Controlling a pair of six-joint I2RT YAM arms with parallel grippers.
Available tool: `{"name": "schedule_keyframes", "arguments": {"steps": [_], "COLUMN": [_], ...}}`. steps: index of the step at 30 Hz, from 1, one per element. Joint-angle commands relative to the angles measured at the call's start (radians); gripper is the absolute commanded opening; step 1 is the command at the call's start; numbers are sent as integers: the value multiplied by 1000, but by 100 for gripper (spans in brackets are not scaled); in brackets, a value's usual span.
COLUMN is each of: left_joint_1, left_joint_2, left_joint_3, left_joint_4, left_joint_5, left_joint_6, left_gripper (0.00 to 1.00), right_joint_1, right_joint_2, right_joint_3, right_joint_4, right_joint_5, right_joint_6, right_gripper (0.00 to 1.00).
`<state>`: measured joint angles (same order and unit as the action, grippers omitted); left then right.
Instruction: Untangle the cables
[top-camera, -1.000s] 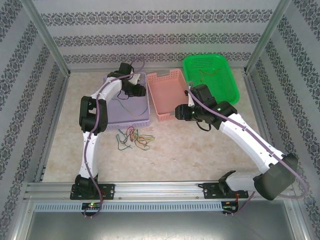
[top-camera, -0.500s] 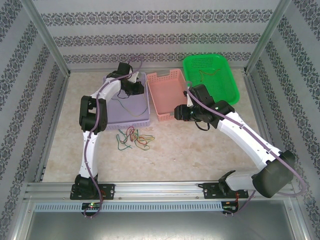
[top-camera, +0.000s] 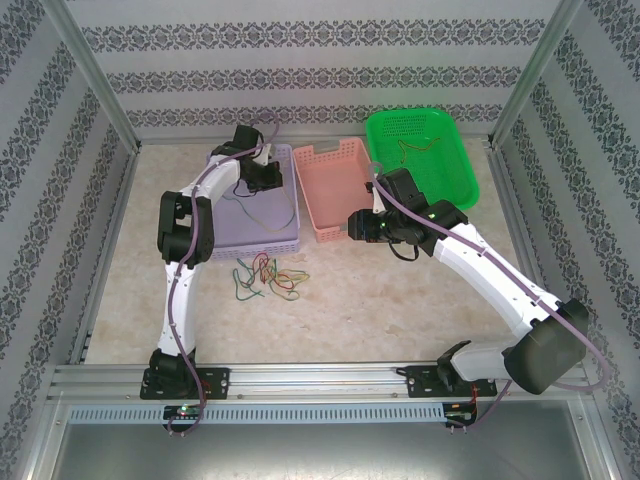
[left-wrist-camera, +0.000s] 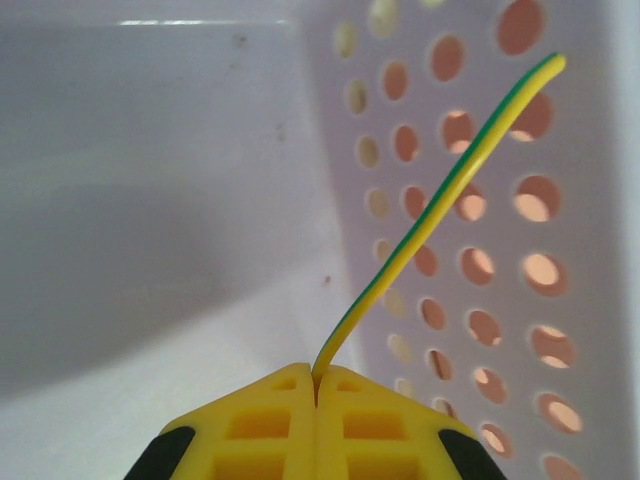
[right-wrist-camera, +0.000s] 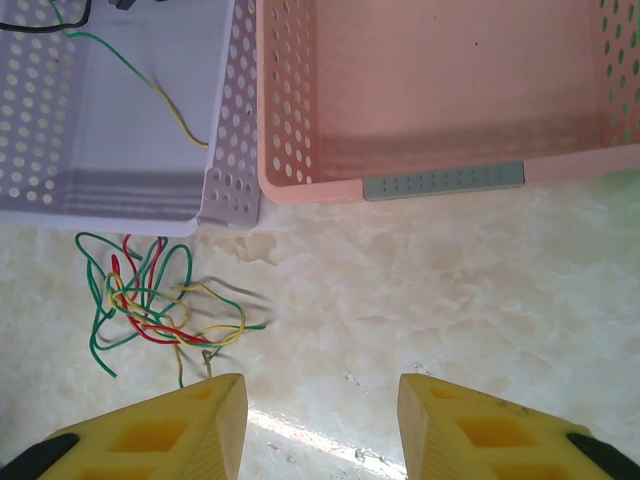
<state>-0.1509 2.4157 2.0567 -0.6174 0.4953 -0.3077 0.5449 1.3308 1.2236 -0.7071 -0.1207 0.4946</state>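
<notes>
A loose tangle of green, yellow and red cables (top-camera: 265, 277) lies on the table in front of the lilac basket (top-camera: 268, 245); the right wrist view shows the same tangle (right-wrist-camera: 148, 300) at lower left. My left gripper (top-camera: 262, 177) is inside the lilac basket, shut on a green-yellow cable (left-wrist-camera: 440, 210) that rises from its closed tips (left-wrist-camera: 317, 385). That cable (right-wrist-camera: 150, 80) curves over the basket floor. My right gripper (right-wrist-camera: 322, 420) hangs open over bare table, to the right of the tangle and before the pink basket (right-wrist-camera: 440, 180).
The pink basket (top-camera: 335, 195) holds nothing visible. A green basket (top-camera: 445, 165) at the back right holds a thin cable (top-camera: 415, 145). Patterned walls and metal posts enclose the table. Bare table lies between the tangle and the right arm.
My left gripper has shifted slightly toward the back of the lilac basket with its cable. The right gripper has barely moved. The tangle is unmoved.
</notes>
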Motion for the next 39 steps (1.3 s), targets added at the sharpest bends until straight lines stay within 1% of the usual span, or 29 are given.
{"name": "schedule_keyframes", "arguments": {"steps": [1,7,9,10,12,13,16,18,22,25,28,30,34,37,39], "left_joint_1": [12,11,11,11,11,11,10,10,10,10,9,4,-24,-59,-87], "left_joint_2": [-27,-15,-8,-9,-21,-37,-86,-122,-235,-348,-508,-630,-903,-1069,-1159], "left_joint_3": [-22,12,48,67,85,88,80,73,13,-93,-288,-443,-761,-957,-1055], "left_joint_4": [-46,-78,-110,-126,-145,-145,-147,-152,-174,-199,-189,-172,-171,-201,-248], "left_joint_5": [-26,-7,-10,-16,-26,-30,-39,-48,-141,-201,-226,-242,-263,-235,-237], "left_joint_6": [-55,-73,-84,-91,-113,-126,-168,-193,-281,-384,-500,-571,-687,-757,-800], "left_gripper": [0,0,16,26,39,43,50,50,54,52,49,47,41,41,42], "right_joint_1": [-10,-8,-8,-7,-6,-7,-7,-7,-7,-4,27,67,184,254,304], "right_joint_2": [-5,-10,-15,-17,-23,-26,-30,-31,-42,-60,-87,-102,-116,-103,-78], "right_joint_3": [-8,-11,-13,-15,-18,-19,-17,-15,-19,-38,-80,-116,-197,-249,-273], "right_joint_4": [14,16,15,15,16,16,20,22,30,51,90,124,195,248,284], "right_joint_5": [-15,-19,-20,-19,-18,-18,-19,-19,-14,-14,-9,0,16,-4,-16], "right_joint_6": [13,13,11,10,10,8,5,1,-8,-22,-73,-132,-244,-268,-278], "right_gripper": [44,44,44,45,45,45,45,45,45,44,43,43,43,42,42]}}
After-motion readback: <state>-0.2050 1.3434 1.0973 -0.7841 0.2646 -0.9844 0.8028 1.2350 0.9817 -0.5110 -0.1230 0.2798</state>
